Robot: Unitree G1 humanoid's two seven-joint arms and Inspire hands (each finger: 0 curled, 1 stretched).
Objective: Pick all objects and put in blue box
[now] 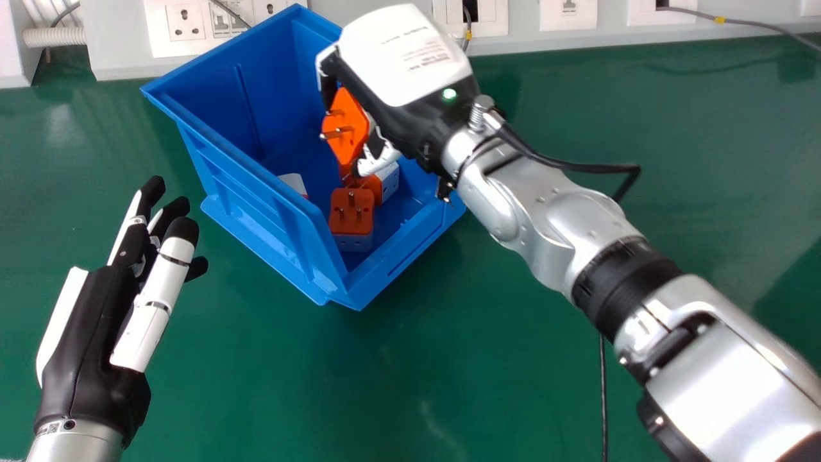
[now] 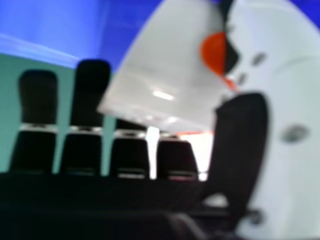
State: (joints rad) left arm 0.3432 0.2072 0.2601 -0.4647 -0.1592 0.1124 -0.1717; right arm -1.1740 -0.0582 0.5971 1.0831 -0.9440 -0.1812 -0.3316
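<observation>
One blue box (image 1: 250,192) sits on the green bench (image 1: 321,372), turned so a corner points toward the robot, its top open. The bench carries it below a wall strip with sockets: four white socket plates (image 1: 568,8) show behind and to the right of the box, plus the edge of a fifth at the far right.

There are four pieces in all, one held and three lying inside the box. The right robot hand (image 1: 407,61) is over the box, closed partway around one orange-and-white plug adapter (image 1: 353,125), its orange face and metal pins turned toward the box's left side. In the right hand view the adapter's white body is between the thumb (image 2: 242,145) and the fingers (image 2: 132,150).

On the box floor, near its front corner, one orange-faced adapter (image 1: 351,221) has three pins up. Just behind it, to its right, is a second orange-and-white adapter (image 1: 389,179). The third, a white piece (image 1: 293,183), is partly hidden by the box's left wall. Whether the held adapter touches those below, I cannot tell.

The left robot hand (image 1: 86,333) is to the left of the box, apart from it, fingers extended and holding nothing. One black cable (image 1: 603,398) runs on the bench, well right of the box.
</observation>
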